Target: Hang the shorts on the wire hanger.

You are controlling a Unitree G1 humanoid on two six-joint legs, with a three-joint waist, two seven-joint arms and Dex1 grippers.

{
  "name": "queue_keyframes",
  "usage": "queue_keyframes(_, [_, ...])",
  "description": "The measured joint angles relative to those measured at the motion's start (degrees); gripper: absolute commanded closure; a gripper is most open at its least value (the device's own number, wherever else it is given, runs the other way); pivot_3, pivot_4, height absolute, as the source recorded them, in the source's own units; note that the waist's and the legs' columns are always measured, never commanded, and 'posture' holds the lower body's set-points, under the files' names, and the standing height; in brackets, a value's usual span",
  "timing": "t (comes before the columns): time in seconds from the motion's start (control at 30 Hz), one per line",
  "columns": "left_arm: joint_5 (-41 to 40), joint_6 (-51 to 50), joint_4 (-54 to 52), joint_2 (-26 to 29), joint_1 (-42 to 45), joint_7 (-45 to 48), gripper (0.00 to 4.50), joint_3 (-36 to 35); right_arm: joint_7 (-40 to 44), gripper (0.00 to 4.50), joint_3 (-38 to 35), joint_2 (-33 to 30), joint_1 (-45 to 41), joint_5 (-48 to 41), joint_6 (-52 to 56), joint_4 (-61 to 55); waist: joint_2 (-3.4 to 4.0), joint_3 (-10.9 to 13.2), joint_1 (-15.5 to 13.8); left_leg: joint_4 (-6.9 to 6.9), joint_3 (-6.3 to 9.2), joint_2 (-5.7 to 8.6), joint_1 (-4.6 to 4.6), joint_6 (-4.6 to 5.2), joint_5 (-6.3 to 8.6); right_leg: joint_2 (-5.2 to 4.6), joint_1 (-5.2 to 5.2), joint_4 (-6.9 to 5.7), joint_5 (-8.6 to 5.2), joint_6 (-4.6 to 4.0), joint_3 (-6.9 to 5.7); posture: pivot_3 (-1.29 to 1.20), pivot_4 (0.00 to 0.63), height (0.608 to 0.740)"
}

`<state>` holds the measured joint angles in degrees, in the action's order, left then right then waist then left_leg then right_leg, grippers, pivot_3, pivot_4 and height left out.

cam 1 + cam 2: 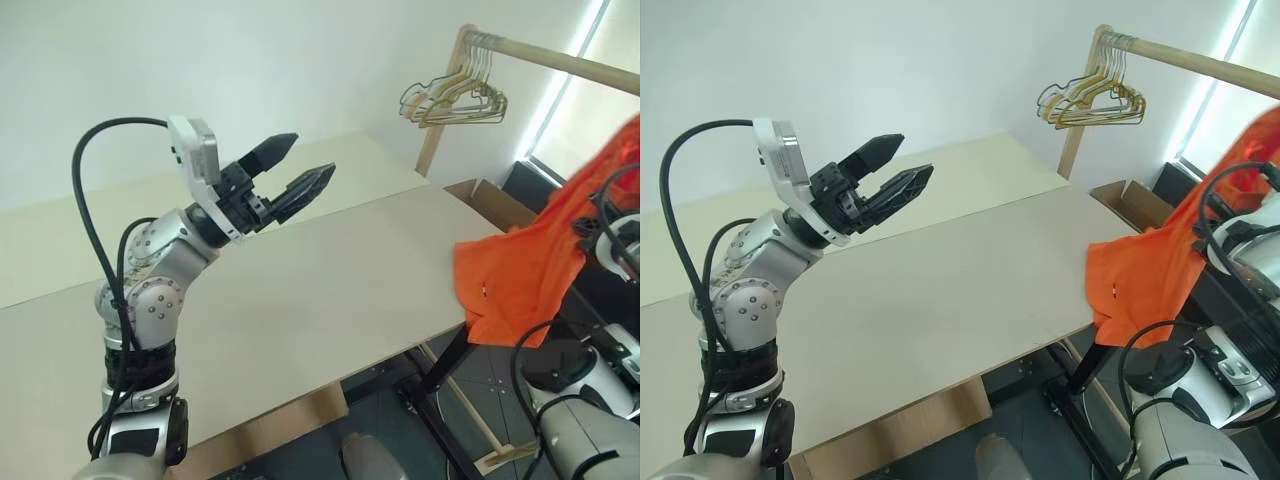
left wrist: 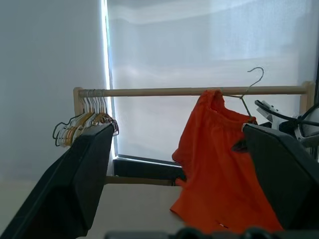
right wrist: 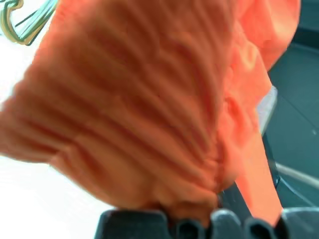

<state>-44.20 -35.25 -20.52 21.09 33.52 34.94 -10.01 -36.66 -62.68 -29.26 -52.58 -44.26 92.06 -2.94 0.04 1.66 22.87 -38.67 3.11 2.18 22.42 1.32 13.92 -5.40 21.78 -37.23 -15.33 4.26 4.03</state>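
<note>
The bright orange shorts (image 1: pixel 520 280) hang past the table's right end, bunched up high at my right gripper (image 1: pixel 608 232). In the right wrist view their fabric (image 3: pixel 149 99) covers that gripper's fingers, which are shut on it. The thin wire hanger (image 2: pixel 261 74) rises out of the top of the shorts (image 2: pixel 219 149), its hook standing just above the wooden rod. Whether the wire is also in the grip I cannot tell. My left gripper (image 1: pixel 305 160) is open and empty, raised over the table's far left and pointing toward the shorts.
A wooden rod (image 1: pixel 560 60) on a slanted post runs along the far right, with a bunch of gold and dark hangers (image 1: pixel 455 100) at its left end. An open cardboard box (image 1: pixel 490 200) sits below it. The beige table (image 1: pixel 300 290) spreads between my arms.
</note>
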Motion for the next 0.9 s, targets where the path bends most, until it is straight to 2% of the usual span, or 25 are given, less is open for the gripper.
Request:
queue_keyframes(0.23, [-0.3, 0.0, 0.0, 1.4, -0.1, 0.1, 0.03, 0.1, -7.2, 4.5, 0.6, -1.2, 1.5, -11.2, 0.0, 2.4, 0.05, 0.0, 0.1, 0.03, -0.06, -0.07, -0.6, 0.25, 0.15, 0.14, -0.71, 0.3, -0.03, 0.03, -0.01, -0.4, 0.004, 0.74])
queue_keyframes(0.5, [-0.4, 0.0, 0.0, 2.1, -0.1, 0.2, 0.03, 0.1, -10.8, 4.5, -0.9, -5.0, 1.1, -14.5, 0.0, 7.1, 0.05, 0.0, -0.4, 0.02, -0.09, -0.02, -0.5, 0.26, 0.16, 0.09, -0.73, 0.47, -0.01, 0.06, -0.02, -0.39, 0.001, 0.74])
queue_keyframes(0.67, [-0.4, 0.1, 0.0, 2.2, -0.1, 0.2, 0.03, 0.2, -14.5, 4.5, -7.3, -5.1, -3.6, -11.0, 0.0, 10.2, 0.06, 0.0, -0.5, 0.04, -0.13, -0.03, -0.51, 0.26, 0.16, 0.11, -0.73, 0.48, -0.01, 0.07, 0.01, -0.39, 0.001, 0.74])
queue_keyframes(0.9, [-0.4, 0.1, -0.1, 2.6, -0.1, 0.2, 0.03, 0.3, -17.8, 4.5, -14.8, -4.9, -7.9, 1.3, 0.0, 10.6, 0.07, 0.0, -1.3, 0.04, -0.18, -0.02, -0.49, 0.27, 0.17, 0.11, -0.73, 0.54, -0.02, 0.08, 0.04, -0.39, 0.005, 0.74])
